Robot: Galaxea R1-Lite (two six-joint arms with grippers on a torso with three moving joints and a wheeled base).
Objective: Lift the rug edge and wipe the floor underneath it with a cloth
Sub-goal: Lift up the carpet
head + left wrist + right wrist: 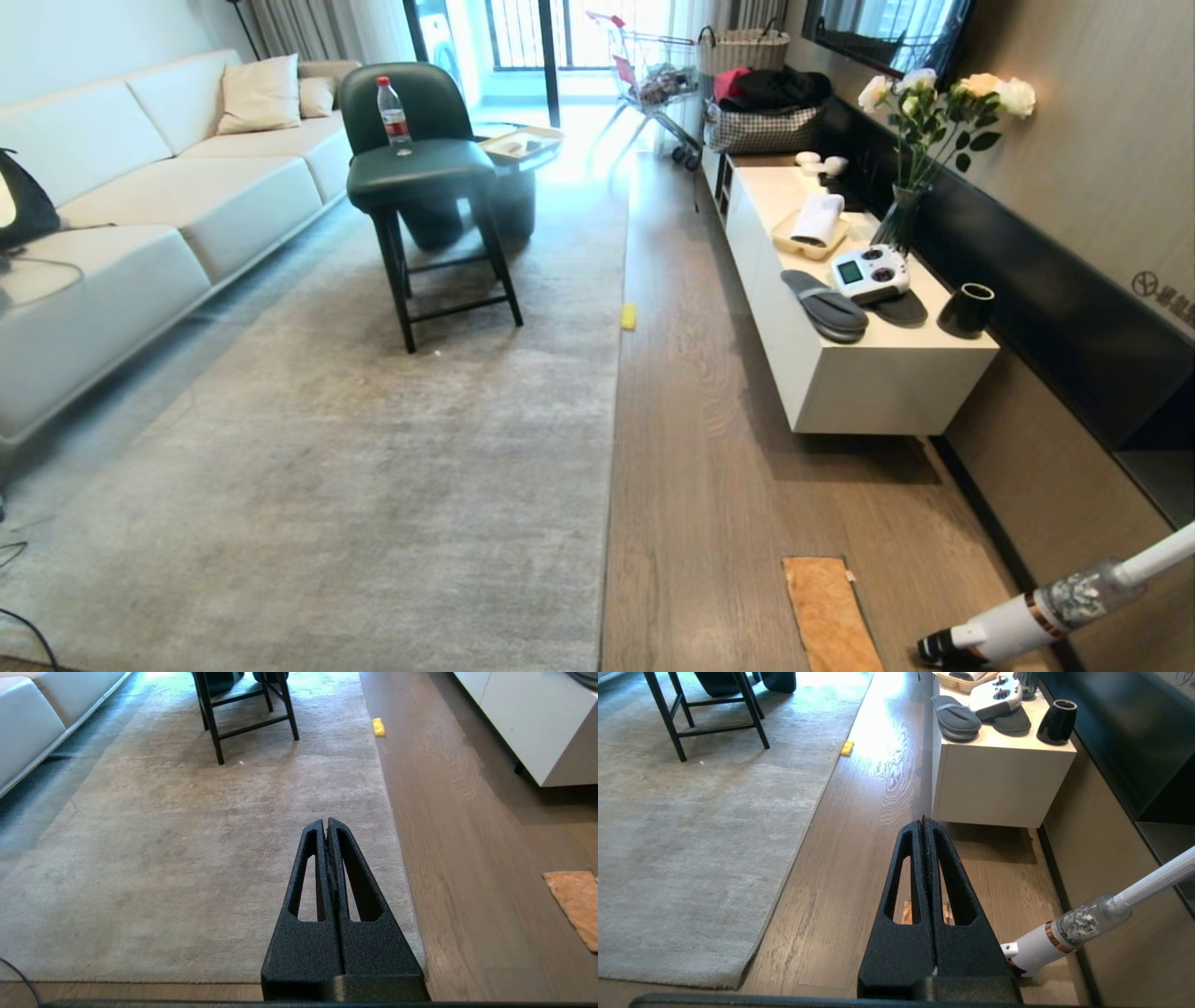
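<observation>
- Living-room floor point(709, 448) showing grey-brown planks; rug edge point(611, 467) running lengthwise beside them.
- Orange cloth point(826, 611) lying flat on the planks, apart from the rug, long axis along the boards.
- Left gripper point(327, 823) hanging over the rug, right gripper point(924, 823) over the planks, both pressed together, empty.
- Cloth sitting ahead of and well below the right gripper, so the right arm is nearer.

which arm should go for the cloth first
Probably the right. The right gripper hangs shut short of the cloth; the left gripper, also shut, hangs over the rug.
</observation>
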